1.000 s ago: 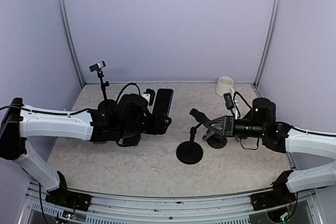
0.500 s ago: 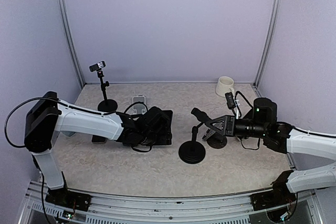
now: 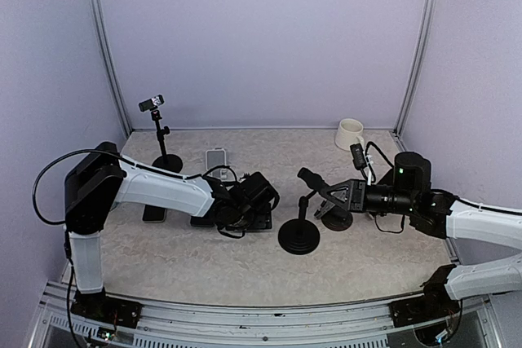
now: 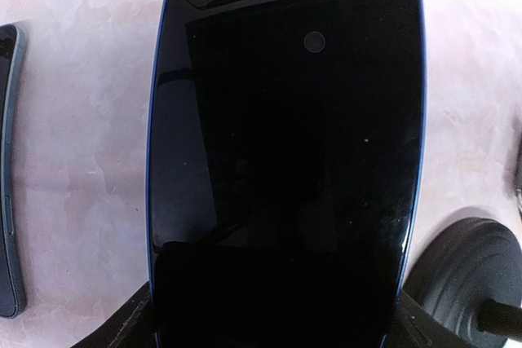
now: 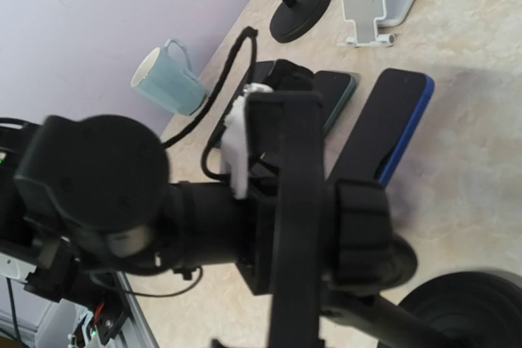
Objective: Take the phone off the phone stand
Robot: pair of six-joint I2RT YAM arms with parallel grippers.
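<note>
The table [image 3: 367, 270] carries everything. My left gripper [image 3: 245, 204] is low over it, with the fingers clamped on one end of the phone [image 4: 285, 160]. The phone lies flat, screen up, just left of the stand [image 3: 298, 238] and off it; I cannot tell whether it touches the table. My right gripper [image 3: 316, 191] is closed on the stand's upper part. A mug [image 3: 350, 133] sits in the far right corner.

Top external: looking down from above and behind the arm bases [image 3: 98, 309], taking in the whole surface [image 3: 245, 266]. Left wrist: facing straight down, very close over the phone [image 4: 285, 144]. Right wrist: looking across the surface, tilted, sharing that same phone.
</note>
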